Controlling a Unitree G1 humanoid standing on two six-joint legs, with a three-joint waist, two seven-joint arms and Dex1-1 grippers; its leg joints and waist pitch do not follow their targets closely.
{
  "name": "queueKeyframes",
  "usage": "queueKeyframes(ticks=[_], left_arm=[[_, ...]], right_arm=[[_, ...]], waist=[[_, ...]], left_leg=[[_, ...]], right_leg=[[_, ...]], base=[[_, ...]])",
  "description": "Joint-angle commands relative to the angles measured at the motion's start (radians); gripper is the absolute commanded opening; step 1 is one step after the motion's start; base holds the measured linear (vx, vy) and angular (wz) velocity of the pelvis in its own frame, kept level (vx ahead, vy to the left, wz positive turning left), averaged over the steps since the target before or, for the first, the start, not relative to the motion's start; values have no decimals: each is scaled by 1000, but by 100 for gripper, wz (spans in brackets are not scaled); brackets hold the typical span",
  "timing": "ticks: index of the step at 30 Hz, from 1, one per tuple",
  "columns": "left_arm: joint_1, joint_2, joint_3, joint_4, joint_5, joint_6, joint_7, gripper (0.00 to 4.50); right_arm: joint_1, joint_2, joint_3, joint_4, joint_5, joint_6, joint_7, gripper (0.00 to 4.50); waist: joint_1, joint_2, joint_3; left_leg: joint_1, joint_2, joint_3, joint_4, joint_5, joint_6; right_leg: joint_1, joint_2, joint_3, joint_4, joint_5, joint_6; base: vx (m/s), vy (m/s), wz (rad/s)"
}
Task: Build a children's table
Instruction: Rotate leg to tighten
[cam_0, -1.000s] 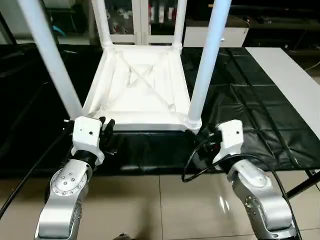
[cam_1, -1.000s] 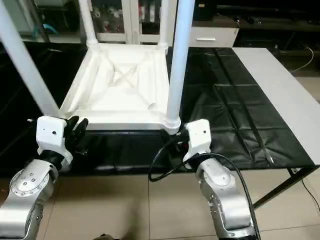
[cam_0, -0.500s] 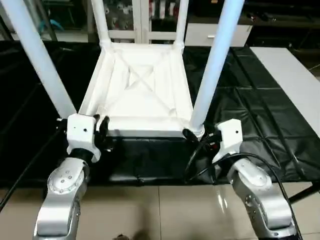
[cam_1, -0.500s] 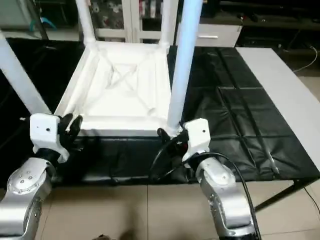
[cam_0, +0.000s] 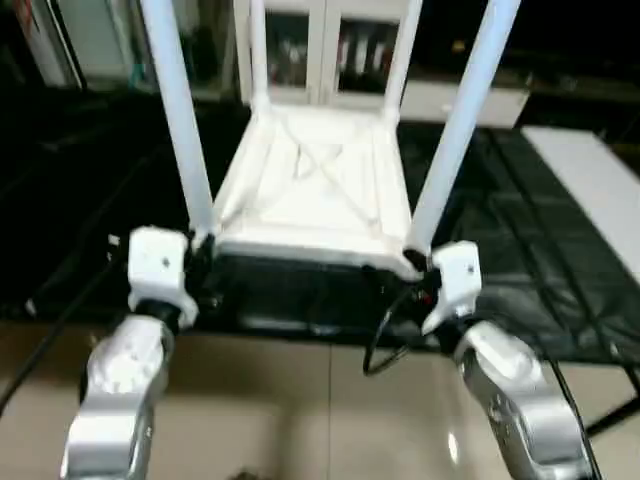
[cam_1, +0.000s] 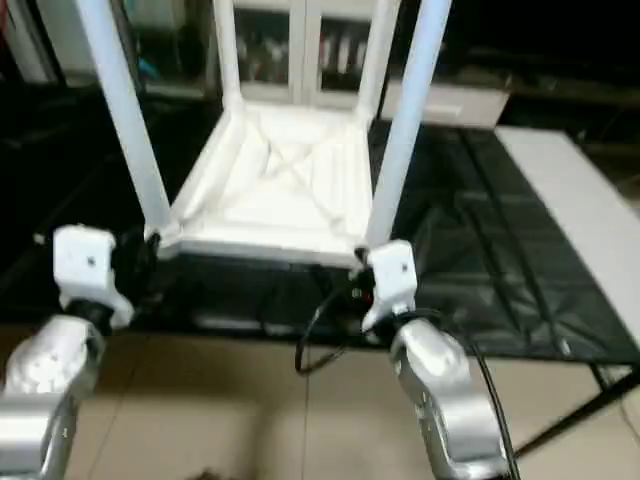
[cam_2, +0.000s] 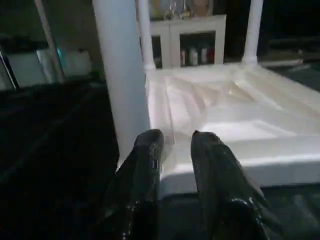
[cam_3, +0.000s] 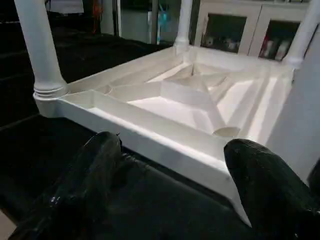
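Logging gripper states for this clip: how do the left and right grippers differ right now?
The left gripper has its fingers close together at the tabletop's near edge beside a leg; the right gripper stands wide open. The left sits at the near-left corner, the right at the near-right. Both have black fingers.

Both forearms are silver, rounded metal shells, each ending in a boxy white wrist block. The left gripper (cam_2: 172, 145) has two glossy black fingers (cam_2: 145, 165), thick and rounded at the tips. The right gripper (cam_3: 170, 155) carries the same bulbous black fingers (cam_3: 100, 160). A black cable (cam_0: 385, 330) loops loosely below the right wrist block.
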Motion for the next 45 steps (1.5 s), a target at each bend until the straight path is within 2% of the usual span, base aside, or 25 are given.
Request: queueKeyframes(ticks=[1, 2, 3, 5, 7, 16, 19, 21, 23, 25, 26, 27, 28, 31, 32, 33, 34, 35, 36, 38, 40, 42, 43, 44, 45], left_arm=[[-3, -6, -25, 2, -9, 2, -11, 118], [-3, -4, -30, 6, -6, 2, -13, 118], [0, -1, -36, 10, -4, 6, -18, 118], [4, 3, -45, 15, 0, 4, -23, 118], [3, 4, -52, 29, 7, 2, -21, 118], [-12, 2, -60, 42, 3, -10, -28, 118], [-13, 0, -61, 46, 2, -12, -27, 118], [-11, -1, -62, 47, 1, -14, -26, 118], [-10, -3, -62, 47, 0, -14, -24, 118], [-10, -4, -61, 47, -1, -15, -23, 118], [-9, -5, -62, 47, -1, -15, -22, 118], [-8, -5, -63, 47, -1, -16, -21, 118], [-8, -6, -64, 47, -1, -16, -21, 118], [-17, -1, -72, 50, 17, -12, -12, 118], [-18, 1, -74, 51, 21, -16, -12, 118], [-20, 10, -83, 53, 36, -29, -13, 118], [-21, 12, -86, 53, 41, -30, -12, 118], [-21, 12, -87, 52, 43, -28, -11, 118], [-22, 4, -82, 53, 34, -20, -7, 118], [-23, -2, -77, 53, 29, -16, -2, 118], [-25, -21, -60, 54, 4, -2, 5, 118], [-31, -21, -59, 58, 5, -2, 7, 118], [-33, -19, -62, 59, 9, -3, 8, 118], [-33, -18, -63, 59, 9, -3, 8, 118], [-35, -17, -65, 59, 7, -2, 6, 118]], right_arm=[[3, -8, -15, -4, 3, -2, -7, 374], [4, -6, -15, -3, -1, -5, -9, 374], [4, -4, -17, -2, -6, -8, -13, 374], [7, -1, -20, -3, -11, -8, -17, 374], [15, 1, -27, -3, -14, -1, -28, 374], [26, -9, -39, -9, -5, 0, -32, 374], [24, -13, -37, -8, -6, 2, -28, 374], [22, -16, -36, -10, -6, 5, -26, 374], [21, -17, -36, -9, -6, 5, -24, 374], [20, -16, -36, -10, -7, 6, -22, 374], [19, -17, -37, -9, -7, 7, -21, 374], [18, -18, -37, -9, -7, 7, -20, 374], [17, -19, -38, -8, -6, 8, -20, 374], [11, -22, -39, -5, -5, 8, -19, 374], [11, -22, -39, -4, -5, 8, -19, 374], [11, -21, -39, -3, -6, 8, -19, 374], [10, -21, -40, -3, -6, 8, -20, 374], [9, -21, -41, -3, -6, 8, -20, 374], [8, -22, -44, -2, -7, 8, -20, 374], [6, -25, -47, 0, -8, 7, -21, 374], [5, -28, -51, 2, -7, 8, -22, 374], [1, -32, -56, 6, -4, 8, -21, 374], [0, -33, -57, 7, -4, 9, -21, 374], [0, -33, -58, 8, -4, 9, -21, 374], [0, -35, -59, 8, -4, 9, -21, 374]], waist=[[12, -4, -35], [19, -4, -37], [17, 4, -52], [12, 22, -84], [-2, 33, -83], [-1, 17, -72], [17, 6, -72], [43, -2, -78], [53, 12, -83], [41, 32, -91], [-8, 61, -101], [-24, 69, -110], [3, 57, -90], [-2, 2, -92], [17, -48, -85], [49, -35, -79], [7, -20, -72], [11, -5, -46], [-40, 105, -79], [-44, 94, -70], [-50, 105, -79], [-51, 77, -78], [-47, 62, -76], [-40, 0, -85], [-23, 18, -65]], left_leg=[[57, 66, -44, -71, -659, -116], [6, 80, -74, -30, -322, -35], [-37, 87, -67, -93, -141, -36], [-18, 90, -66, -99, -77, -49], [-18, 82, -62, -116, -346, -104], [-37, 75, -34, -113, -344, -31], [-58, 71, -19, -79, -234, 79], [-90, 79, -36, -2, -95, 178], [-107, 92, -59, 21, -45, 204], [-72, 72, -49, -53, -3, 305], [44, 51, -62, -81, 150, 467], [73, 50, -78, -73, 283, 553], [0, 84, -46, -110, 397, 575], [-20, 118, -40, -148, 106, 428], [-57, 61, 5, -103, -228, 189], [-70, 22, -52, 91, -227, 93], [-111, 1, -130, 170, -88, -27], [-80, -3, -132, 163, -45, -97], [9, 170, -288, -97, -411, -231], [-29, 195, -263, -134, -437, -245], [-26, 144, -235, -131, -446, -187], [-20, 90, -207, -147, -557, -79], [-24, 80, -198, -145, -569, -57], [-60, 26, -164, -102, -478, -48], [-75, 21, -144, -70, -434, -65]], right_leg=[[-85, -130, 87, -168, -600, -91], [-46, -192, 124, -189, -661, -95], [-26, -111, 78, -140, -379, -101], [-41, -52, 54, -85, -51, -104], [-70, -47, 66, -74, 65, -122], [-84, -69, 85, -109, -114, -123], [-69, -127, 114, -141, -165, -143], [-46, -226, 162, -173, -193, -140], [-40, -251, 171, -175, -190, -145], [-64, -111, 91, -121, -122, -136], [-159, 42, 4, 20, -57, -84], [-196, 64, -15, 92, -71, -23], [-199, 57, -25, 150, -66, 87], [-167, 2, 25, 108, -11, 91], [-150, -133, 113, -41, -72, 65], [-158, -285, 204, -123, -132, -6], [-84, -256, 153, -111, -215, -89], [-122, -188, 66, -130, -368, -101], [-148, 22, 2, 78, -211, -51], [-183, 41, 9, 166, -20, 2], [-176, 54, -3, 150, -31, -11], [-123, 37, 11, 65, 23, -32], [-110, 17, 29, 34, 36, -34], [-74, -64, 85, -64, -34, -23], [-83, -139, 105, -111, -218, -54]], base=[[12, -52, 13], [0, 0, 0], [0, 0, 0], [18, 15, -15], [0, 0, 0], [0, 0, 0], [0, 0, 0], [0, 0, 0], [41, 131, -14], [53, 190, -14], [60, 226, 2], [60, 226, 2], [18, 212, 9], [-62, 152, -7], [-105, 125, 1], [-105, 125, 1], [-99, 143, -28], [-95, 148, -49], [-95, 148, -49], [-121, 159, 13], [-118, 103, 5], [-117, 5, -13], [-113, -58, -17], [-117, -117, -19], [-117, -117, -19]])
